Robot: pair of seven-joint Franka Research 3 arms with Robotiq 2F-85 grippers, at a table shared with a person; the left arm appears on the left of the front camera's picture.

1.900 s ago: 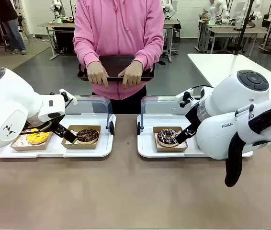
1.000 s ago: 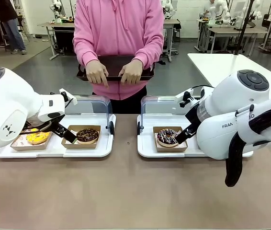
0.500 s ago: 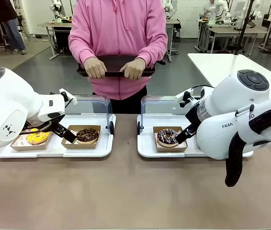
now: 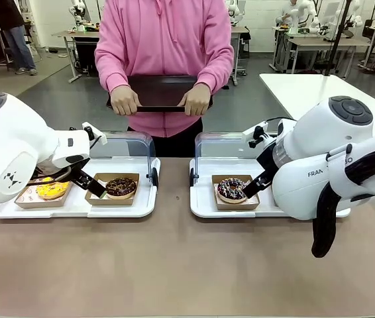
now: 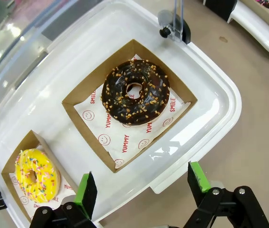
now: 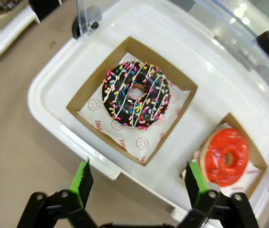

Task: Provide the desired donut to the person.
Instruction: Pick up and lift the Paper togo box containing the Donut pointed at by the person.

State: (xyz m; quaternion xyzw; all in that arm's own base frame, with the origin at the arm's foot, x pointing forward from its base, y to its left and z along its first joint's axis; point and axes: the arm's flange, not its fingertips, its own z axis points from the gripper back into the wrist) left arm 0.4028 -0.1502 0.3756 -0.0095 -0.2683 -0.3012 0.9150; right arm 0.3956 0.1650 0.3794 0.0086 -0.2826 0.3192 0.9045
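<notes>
The table (image 4: 174, 265) has a smooth, matt brown top. The white tray (image 5: 206, 80) is glossy plastic, and its lid (image 4: 124, 146) is clear plastic. The box (image 5: 84, 90) is matt brown cardboard, lined with printed paper (image 5: 120, 142). The chocolate donut (image 5: 153, 102) has a shiny glaze with rough nut crumbs. The yellow donut (image 5: 44, 183) and the red donut (image 6: 220, 171) also have a glossy glaze. The left gripper (image 5: 141, 171) has matt black fingers with green pads (image 5: 86, 192) that look rubbery. The person's sweatshirt (image 4: 164, 40) is soft pink cloth.
</notes>
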